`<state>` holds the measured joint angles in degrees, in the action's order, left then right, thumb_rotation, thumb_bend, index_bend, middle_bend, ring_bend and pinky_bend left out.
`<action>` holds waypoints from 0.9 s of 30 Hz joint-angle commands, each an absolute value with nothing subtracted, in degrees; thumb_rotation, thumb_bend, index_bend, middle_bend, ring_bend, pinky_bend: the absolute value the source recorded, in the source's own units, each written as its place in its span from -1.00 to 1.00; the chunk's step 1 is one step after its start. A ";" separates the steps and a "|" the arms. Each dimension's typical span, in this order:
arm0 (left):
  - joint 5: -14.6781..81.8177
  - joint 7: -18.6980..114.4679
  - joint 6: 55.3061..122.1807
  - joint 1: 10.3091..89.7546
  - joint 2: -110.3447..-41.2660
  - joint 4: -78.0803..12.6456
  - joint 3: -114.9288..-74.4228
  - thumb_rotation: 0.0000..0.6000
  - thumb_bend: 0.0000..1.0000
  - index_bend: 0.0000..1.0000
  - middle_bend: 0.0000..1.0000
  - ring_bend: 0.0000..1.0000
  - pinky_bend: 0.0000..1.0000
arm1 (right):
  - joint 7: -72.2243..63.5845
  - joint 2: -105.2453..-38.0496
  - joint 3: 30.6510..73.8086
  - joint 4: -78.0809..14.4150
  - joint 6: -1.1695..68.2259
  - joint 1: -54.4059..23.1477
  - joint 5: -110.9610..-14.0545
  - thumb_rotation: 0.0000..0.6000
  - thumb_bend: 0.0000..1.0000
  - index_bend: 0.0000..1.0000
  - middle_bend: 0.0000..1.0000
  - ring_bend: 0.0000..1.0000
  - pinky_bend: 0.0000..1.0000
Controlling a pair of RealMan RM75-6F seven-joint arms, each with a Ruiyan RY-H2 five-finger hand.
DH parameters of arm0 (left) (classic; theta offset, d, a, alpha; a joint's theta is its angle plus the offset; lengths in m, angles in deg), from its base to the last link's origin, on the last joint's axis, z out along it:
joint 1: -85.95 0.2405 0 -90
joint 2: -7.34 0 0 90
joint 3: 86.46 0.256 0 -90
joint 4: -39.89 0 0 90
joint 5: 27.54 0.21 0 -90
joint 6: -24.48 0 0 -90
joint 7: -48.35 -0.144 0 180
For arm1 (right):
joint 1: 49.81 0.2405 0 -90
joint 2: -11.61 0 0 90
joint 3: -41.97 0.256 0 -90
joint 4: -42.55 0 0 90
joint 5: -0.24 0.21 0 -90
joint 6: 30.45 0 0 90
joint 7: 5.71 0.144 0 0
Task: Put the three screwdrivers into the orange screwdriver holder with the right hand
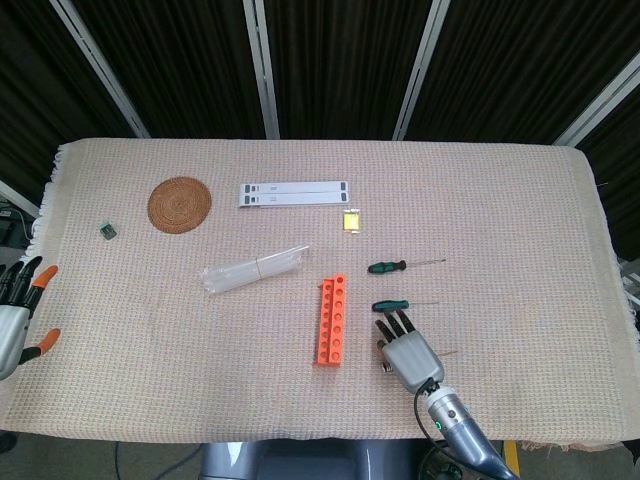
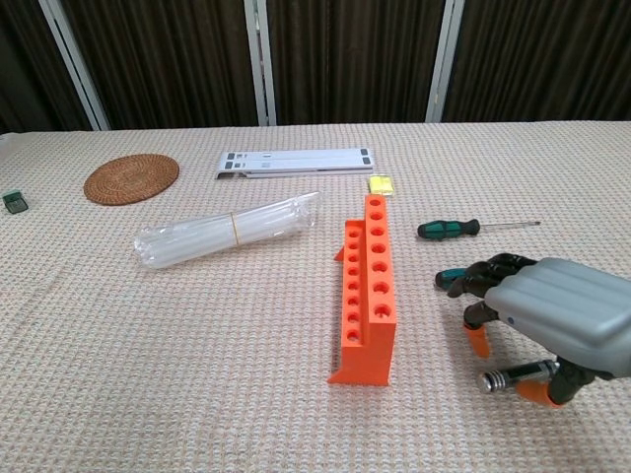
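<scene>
While the right hand [image 2: 557,315] curls over it, ungripped, the silver-handled screwdriver [image 2: 515,374] lies crosswise, handle toward the orange holder [image 2: 367,286].

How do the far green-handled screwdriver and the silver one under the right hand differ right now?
The far green screwdriver has a dark green grip; the silver screwdriver has a metallic, dark-banded handle. The green one lies fully exposed with its thin shaft visible; the silver one is largely covered by the right hand, only its handle end showing. The green one lies farther back. Both lie flat on the cloth, outside the orange holder.

Right hand [image 2: 552,320] covers most of the silver-handled screwdriver [image 2: 515,374]; grip indiscernible.
</scene>
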<state>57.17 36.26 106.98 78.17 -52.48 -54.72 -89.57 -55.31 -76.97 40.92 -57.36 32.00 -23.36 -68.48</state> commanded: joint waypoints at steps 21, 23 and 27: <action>56.82 36.29 107.26 78.30 -52.14 -55.06 -89.41 1.00 -0.53 -0.79 -1.00 -1.00 -1.00 | -51.96 -79.10 40.43 -54.17 31.71 -22.58 -67.42 1.00 -0.44 0.06 -0.75 -1.00 -1.00; 56.78 36.27 107.30 78.30 -52.17 -55.02 -89.43 1.00 -0.53 -0.79 -1.00 -1.00 -1.00 | -51.66 -79.16 40.54 -53.99 31.63 -22.50 -67.26 1.00 -0.41 0.08 -0.73 -1.00 -1.00; 56.78 36.39 107.22 78.23 -52.29 -54.93 -89.44 1.00 -0.53 -0.79 -1.00 -1.00 -1.00 | -51.07 -79.17 40.78 -53.77 31.69 -22.34 -67.06 1.00 -0.34 0.11 -0.71 -1.00 -1.00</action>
<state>56.77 36.39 107.22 78.22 -52.29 -54.93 -89.44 -51.13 -79.19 40.76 -53.76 31.67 -22.36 -67.05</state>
